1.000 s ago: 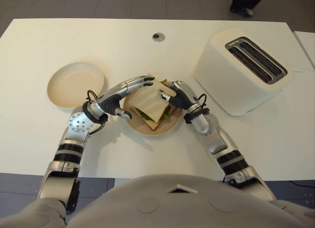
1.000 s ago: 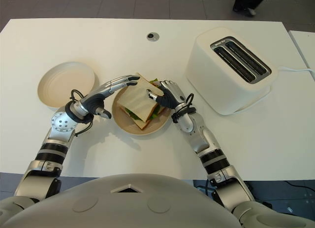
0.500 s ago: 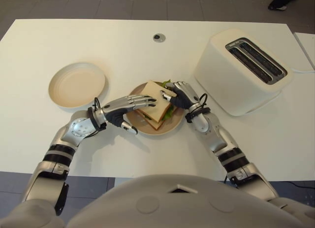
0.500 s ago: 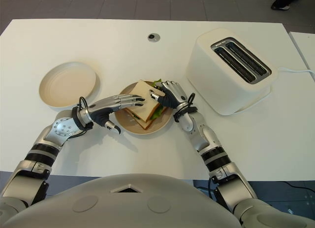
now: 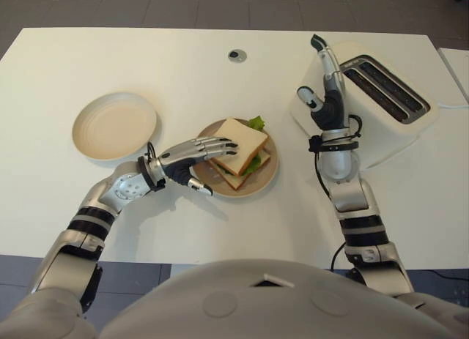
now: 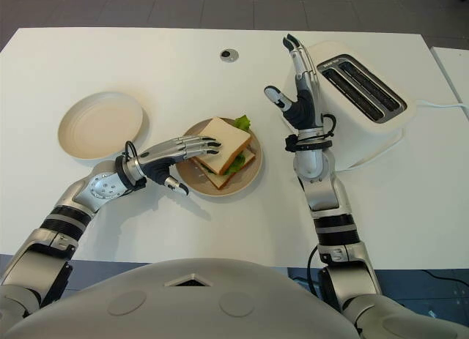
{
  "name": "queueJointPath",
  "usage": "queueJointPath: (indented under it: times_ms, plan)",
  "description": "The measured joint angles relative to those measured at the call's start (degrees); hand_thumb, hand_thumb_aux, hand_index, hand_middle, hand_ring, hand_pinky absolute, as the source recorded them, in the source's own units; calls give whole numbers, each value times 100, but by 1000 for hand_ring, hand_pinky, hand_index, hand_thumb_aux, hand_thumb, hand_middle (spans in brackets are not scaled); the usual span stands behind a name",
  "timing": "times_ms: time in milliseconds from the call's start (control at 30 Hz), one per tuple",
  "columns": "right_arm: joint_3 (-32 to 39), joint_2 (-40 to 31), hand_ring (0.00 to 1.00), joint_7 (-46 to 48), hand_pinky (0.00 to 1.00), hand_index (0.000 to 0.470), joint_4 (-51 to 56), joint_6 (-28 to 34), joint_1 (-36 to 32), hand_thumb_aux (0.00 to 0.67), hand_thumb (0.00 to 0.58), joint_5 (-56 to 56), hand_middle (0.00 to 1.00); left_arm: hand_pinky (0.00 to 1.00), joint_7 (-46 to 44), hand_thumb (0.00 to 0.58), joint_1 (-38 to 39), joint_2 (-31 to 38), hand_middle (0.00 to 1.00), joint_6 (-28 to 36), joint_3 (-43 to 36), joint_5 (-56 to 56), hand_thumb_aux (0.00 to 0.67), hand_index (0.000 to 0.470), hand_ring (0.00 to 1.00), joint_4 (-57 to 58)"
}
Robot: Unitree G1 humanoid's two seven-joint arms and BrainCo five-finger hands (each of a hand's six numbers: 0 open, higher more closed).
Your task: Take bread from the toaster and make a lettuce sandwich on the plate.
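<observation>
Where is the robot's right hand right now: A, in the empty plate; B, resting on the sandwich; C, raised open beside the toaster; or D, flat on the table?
C: the right hand points up with fingers extended beside the toaster, clear of the sandwich.

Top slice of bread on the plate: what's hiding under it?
Green lettuce peeks out at its far corner and right side, above a second slice resting on the plate. How far the lettuce spreads beneath is covered by the top slice.
</observation>
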Motion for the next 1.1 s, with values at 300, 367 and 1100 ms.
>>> queueJointPath:
  times_ms: [300,367,1100]
  plan:
    - [50,-21,1000,1390,1000,470,-132,-785,191,670,580,1621,1000,1000,-94,580,-248,-397,1000,-247,424,-3509,670,470,1000,-819]
    - [52,-24,1000,1704,1000,470,-196,-848,238,670,580,1990,1000,1000,-509,580,-186,-369,1000,-223,320,-4315,670,470,1000,-1111]
    - [2212,-1529,1000,5084,1000,470,1009,-2021,849,670,580,1469,1000,1000,-3597,580,345,-278,1000,-279,-832,-2796,670,470,1000,549]
